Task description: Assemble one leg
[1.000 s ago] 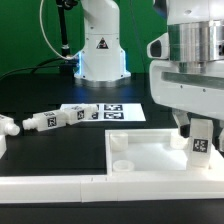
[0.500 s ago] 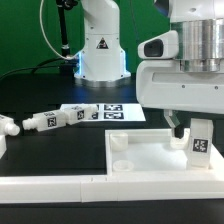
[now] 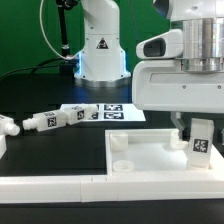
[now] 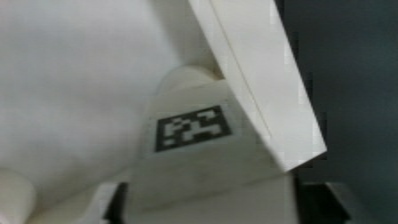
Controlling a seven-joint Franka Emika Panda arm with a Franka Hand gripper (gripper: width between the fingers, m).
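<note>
at the exterior view's right, the leg (image 3: 200, 140) stands upright on the white panel (image 3: 150, 155).

i see my end effector (image 3: 190, 122) low over the leg, the fingers showing below its big housing, still partly open, not yet gripping. the wrist view fills with the leg's tag (image 4: 192, 128) beside the panel edge. more legs (image 3: 62, 116) lie on the dark surface (image 3: 40, 150) near the marker board (image 3: 120, 112).

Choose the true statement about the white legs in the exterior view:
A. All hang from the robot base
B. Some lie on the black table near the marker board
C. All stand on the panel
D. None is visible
B: several legs lie on their sides on the black table beside the marker board, while one leg stands upright under the hand.
</note>
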